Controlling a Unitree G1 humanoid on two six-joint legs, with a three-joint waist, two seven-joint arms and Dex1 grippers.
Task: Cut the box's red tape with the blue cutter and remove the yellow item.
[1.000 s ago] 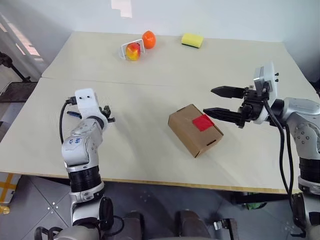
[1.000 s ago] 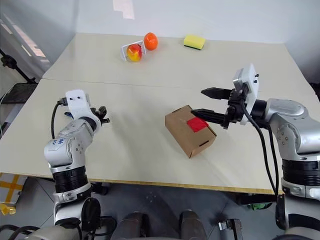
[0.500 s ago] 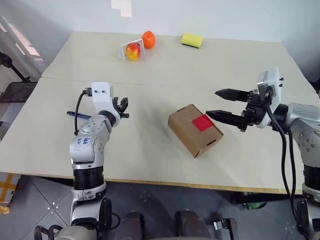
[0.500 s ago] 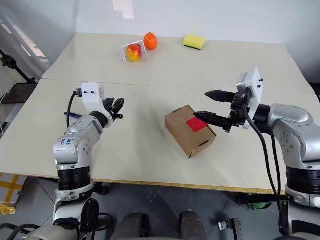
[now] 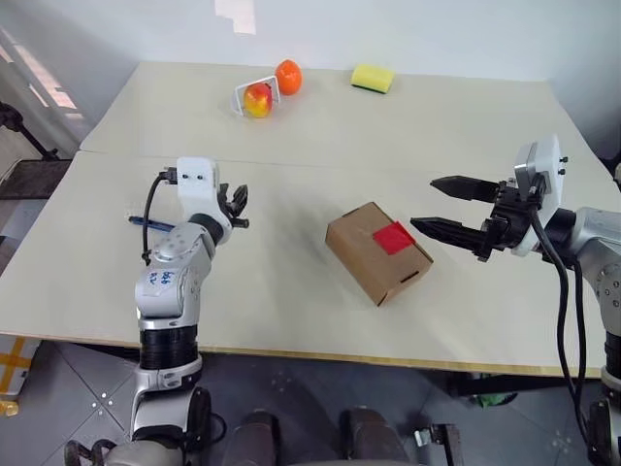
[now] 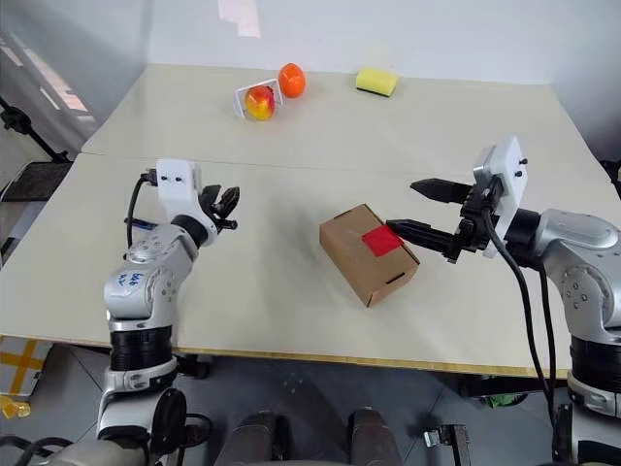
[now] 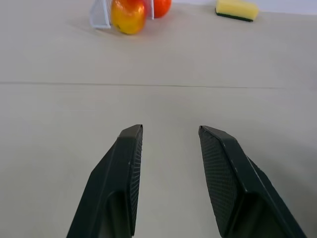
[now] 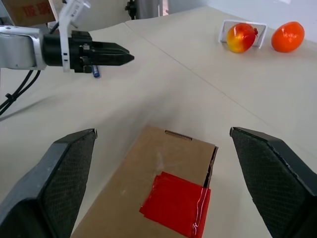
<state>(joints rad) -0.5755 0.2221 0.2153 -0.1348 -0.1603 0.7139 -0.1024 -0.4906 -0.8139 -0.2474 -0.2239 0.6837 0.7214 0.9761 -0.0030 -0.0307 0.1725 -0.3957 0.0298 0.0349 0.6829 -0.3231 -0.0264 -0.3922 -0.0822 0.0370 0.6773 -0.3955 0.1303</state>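
Observation:
The brown box [image 5: 376,254] lies askew in the middle of the table, the red tape [image 5: 393,237] on its top face. My right gripper [image 5: 424,203] hovers just right of the box, open wide and empty, its fingers pointing at the tape [image 8: 176,204]. The blue cutter [image 5: 146,223] lies flat on the table at the left, partly hidden behind my left arm. My left gripper [image 5: 238,207] is just past the cutter, level, open with nothing between its fingers [image 7: 130,153]. The yellow item is in plain view.
At the far edge sit a yellow sponge [image 5: 373,78], an orange fruit [image 5: 288,76] and a red-and-yellow fruit [image 5: 257,99] against a small white stand. A seam crosses the table [image 5: 320,165] between them and the box.
My left arm swung to the right and its wrist levelled out, leaving the cutter behind it. My right gripper drew back a little to the right, away from the box.

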